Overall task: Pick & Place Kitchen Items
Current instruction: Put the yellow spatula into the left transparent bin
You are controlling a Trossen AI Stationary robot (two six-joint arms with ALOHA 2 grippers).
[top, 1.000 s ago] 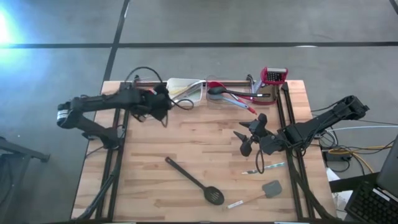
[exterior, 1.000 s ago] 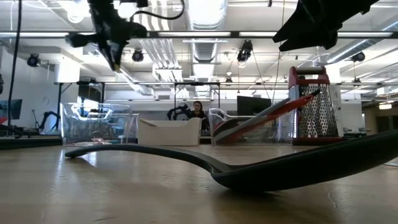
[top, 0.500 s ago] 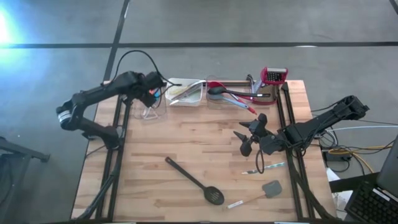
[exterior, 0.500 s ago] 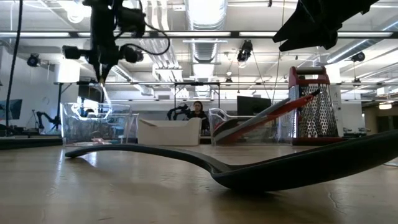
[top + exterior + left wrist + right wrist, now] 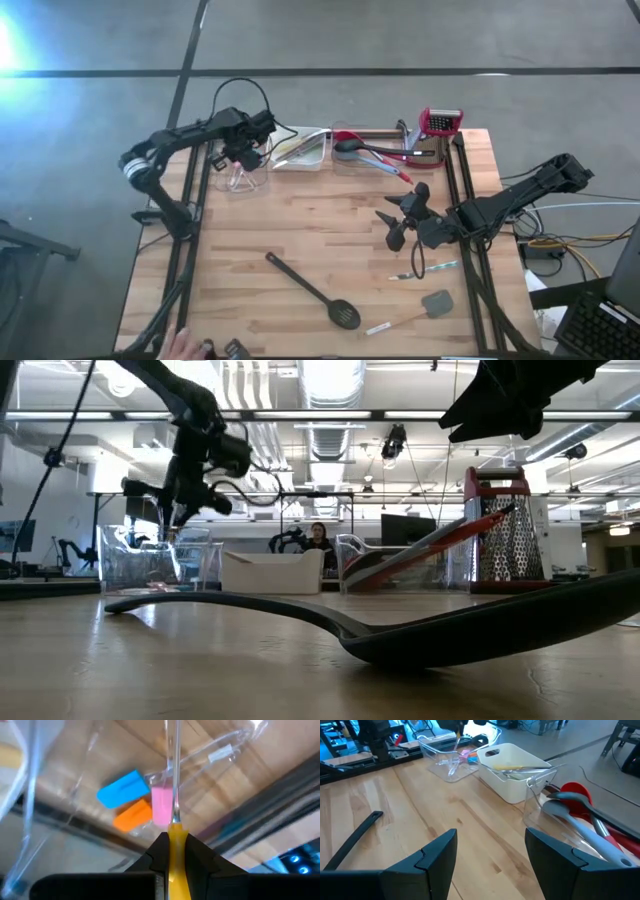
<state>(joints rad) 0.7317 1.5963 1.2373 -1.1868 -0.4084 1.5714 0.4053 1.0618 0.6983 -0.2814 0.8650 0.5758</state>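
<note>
I had the left hand (image 5: 243,157) over the clear bin (image 5: 240,178) at about eleven o'clock on the table (image 5: 300,230), pinched shut on a thin utensil (image 5: 175,780) with a yellow handle and a clear shaft; its tip reached down among the blue piece (image 5: 122,790), pink piece (image 5: 161,806) and orange piece (image 5: 133,816) already lying in that bin. The right hand (image 5: 400,218) waited at about three o'clock, jaws wide and empty.

Still loose on the table were the black slotted spoon (image 5: 312,291) near six o'clock, the grey spatula (image 5: 425,306) at about five o'clock and a thin white-and-teal stick-like utensil just above it. Red and grey spoons (image 5: 372,151) sat in the container at about one o'clock, beside the white tray (image 5: 300,148).

My worry was the release: the utensil was long against a shallow bin, so letting go too high or tilted could tip it over the wall or flick the small pieces out. Dragging the tip could also shift the light bin.

I could read no writing or brand anywhere.
</note>
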